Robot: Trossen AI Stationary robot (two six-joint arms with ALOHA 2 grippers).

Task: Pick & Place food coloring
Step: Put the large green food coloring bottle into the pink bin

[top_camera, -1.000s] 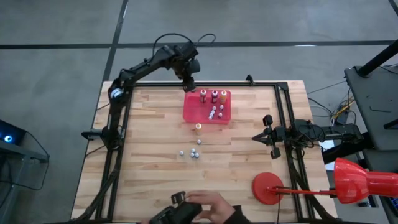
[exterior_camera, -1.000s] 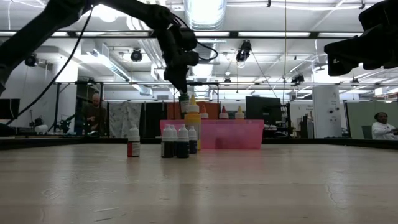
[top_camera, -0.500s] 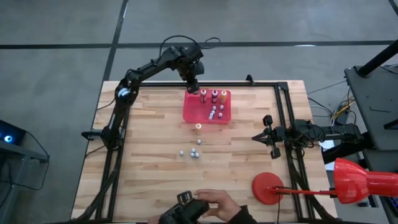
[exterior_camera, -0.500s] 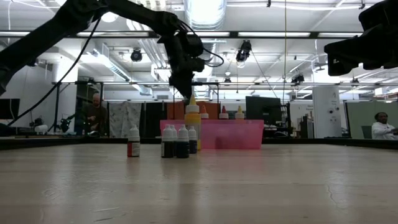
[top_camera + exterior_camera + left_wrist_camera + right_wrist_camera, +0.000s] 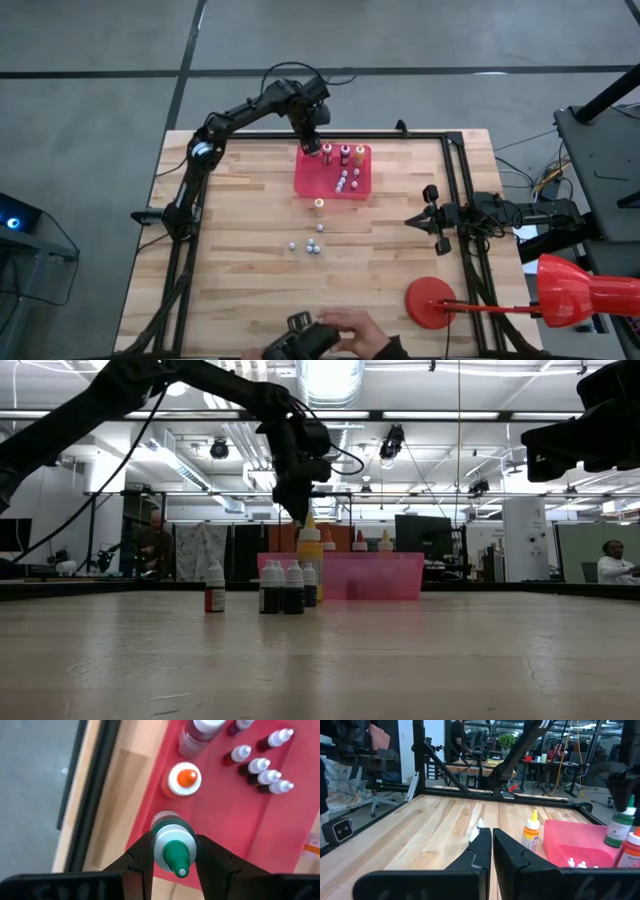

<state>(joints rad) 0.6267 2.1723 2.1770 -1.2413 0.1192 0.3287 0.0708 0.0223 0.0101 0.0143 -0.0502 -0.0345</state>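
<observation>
Pinching a green-capped bottle (image 5: 172, 849) in my left gripper (image 5: 172, 857), I am hovering over the red tray's (image 5: 305, 180) upper-left corner; releasing tilted risks toppling the orange-capped bottle (image 5: 183, 779) alongside. My right gripper (image 5: 491, 845) is waiting, pressed together.

arms: 2, dark, jointed | cable: black, looped | fingers (image 5: 210, 857): dark, angular

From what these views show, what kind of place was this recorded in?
Most likely a robotics lab or workshop in an open industrial hall: a wooden table fenced by a black metal frame, exposed ducts and strip lights overhead, and desks with monitors beyond.
</observation>
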